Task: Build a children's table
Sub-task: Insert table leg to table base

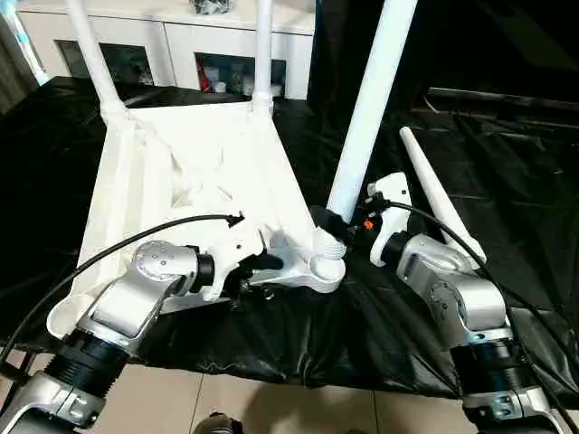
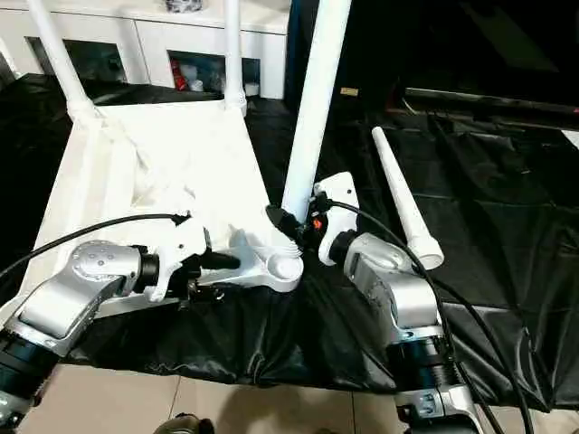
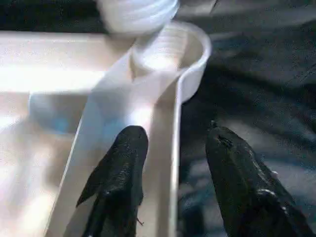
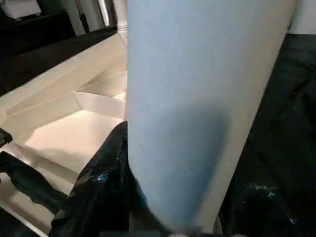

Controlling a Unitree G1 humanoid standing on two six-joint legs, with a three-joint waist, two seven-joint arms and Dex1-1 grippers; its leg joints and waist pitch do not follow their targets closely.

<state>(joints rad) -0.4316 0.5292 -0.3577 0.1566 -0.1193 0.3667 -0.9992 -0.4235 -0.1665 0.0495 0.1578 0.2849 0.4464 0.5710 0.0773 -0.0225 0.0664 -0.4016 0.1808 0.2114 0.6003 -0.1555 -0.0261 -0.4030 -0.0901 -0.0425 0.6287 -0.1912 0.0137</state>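
Two legs (image 1: 95, 63) already stand in the far corner sockets of the upturned tabletop (image 1: 194, 172), which lies on the black-draped bench (image 1: 362, 325). Leg three (image 1: 366, 113) is at the near right socket (image 1: 326, 267) — threaded end hovering at its mouth, not seated, I'd say. Right hand (image 1: 348, 221) clamps that leg low down. Left hand (image 3: 170, 170) straddles the tabletop's rim near that socket, fingers spread — no pinch I can confirm. Fourth leg (image 1: 439, 199) lies loose on the bench, so roughly halfway.
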